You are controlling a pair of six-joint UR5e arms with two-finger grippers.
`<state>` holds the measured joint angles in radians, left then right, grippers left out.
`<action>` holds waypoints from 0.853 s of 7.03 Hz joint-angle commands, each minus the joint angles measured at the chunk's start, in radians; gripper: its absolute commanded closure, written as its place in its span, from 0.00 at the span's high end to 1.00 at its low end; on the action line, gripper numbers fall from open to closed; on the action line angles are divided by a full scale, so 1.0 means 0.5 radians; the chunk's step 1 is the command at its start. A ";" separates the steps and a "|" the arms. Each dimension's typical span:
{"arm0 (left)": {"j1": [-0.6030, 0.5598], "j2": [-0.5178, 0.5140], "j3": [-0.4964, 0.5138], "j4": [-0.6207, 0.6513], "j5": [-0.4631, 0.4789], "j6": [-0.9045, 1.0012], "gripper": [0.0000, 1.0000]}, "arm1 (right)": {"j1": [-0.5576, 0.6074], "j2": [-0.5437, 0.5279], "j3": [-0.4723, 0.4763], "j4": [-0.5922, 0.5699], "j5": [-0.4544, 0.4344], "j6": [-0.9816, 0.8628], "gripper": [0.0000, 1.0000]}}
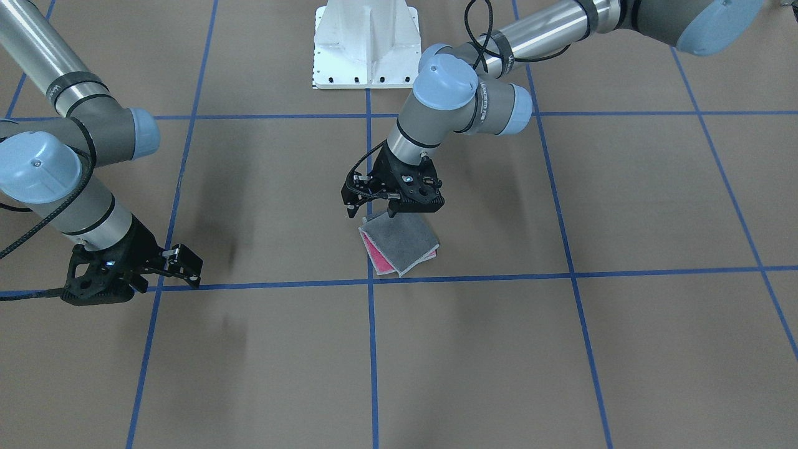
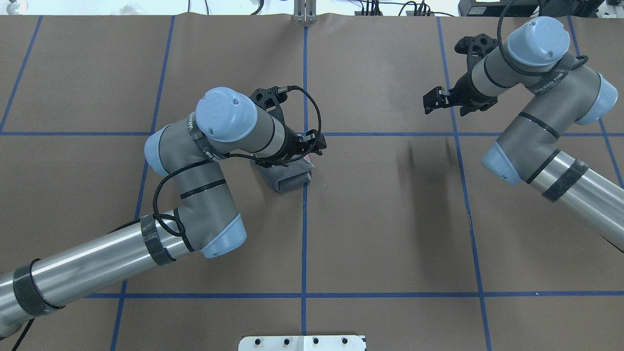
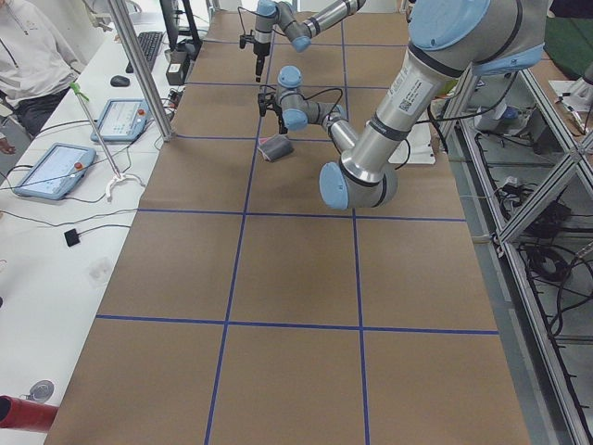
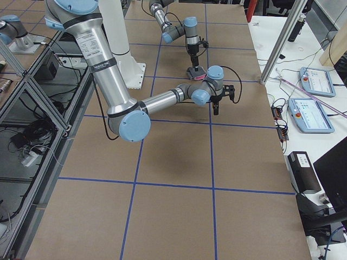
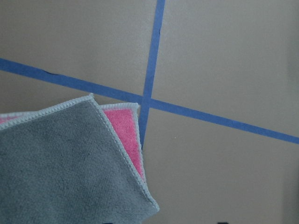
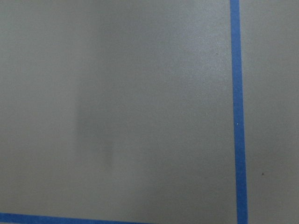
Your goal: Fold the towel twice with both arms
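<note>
Overhead exterior: left arm (image 2: 204, 195) lettering (image 2: 194, 127), possibly a brand, unreadable.

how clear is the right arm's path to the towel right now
Probably clear: only bare table lies between the right gripper and the towel, though the left gripper hangs close over it.

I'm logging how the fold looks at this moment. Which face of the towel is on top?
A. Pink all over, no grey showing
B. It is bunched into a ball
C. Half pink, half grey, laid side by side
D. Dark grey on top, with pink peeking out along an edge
D: the towel lies flat and folded with its dark grey face up, and only a narrow pink strip shows at one edge, as the left wrist view also shows.
</note>
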<state>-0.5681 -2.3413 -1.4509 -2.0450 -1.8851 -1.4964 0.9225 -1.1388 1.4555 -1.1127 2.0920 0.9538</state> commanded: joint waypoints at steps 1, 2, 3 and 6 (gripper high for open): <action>-0.051 0.031 -0.363 0.796 -0.013 0.495 1.00 | 0.127 -0.124 -0.006 -0.023 0.086 -0.273 0.99; -0.066 0.144 -0.587 1.053 -0.009 0.690 1.00 | 0.267 -0.234 -0.003 -0.027 0.166 -0.512 0.99; -0.109 0.388 -0.820 1.086 -0.012 0.880 1.00 | 0.405 -0.332 -0.006 -0.039 0.236 -0.742 0.99; -0.458 1.052 -1.203 1.086 -0.141 1.713 1.00 | 0.792 -0.578 -0.006 -0.204 0.353 -1.491 0.99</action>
<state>-0.7164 -1.9248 -2.0049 -1.5039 -1.9217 -0.8127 1.2384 -1.3696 1.4547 -1.1934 2.2435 0.3687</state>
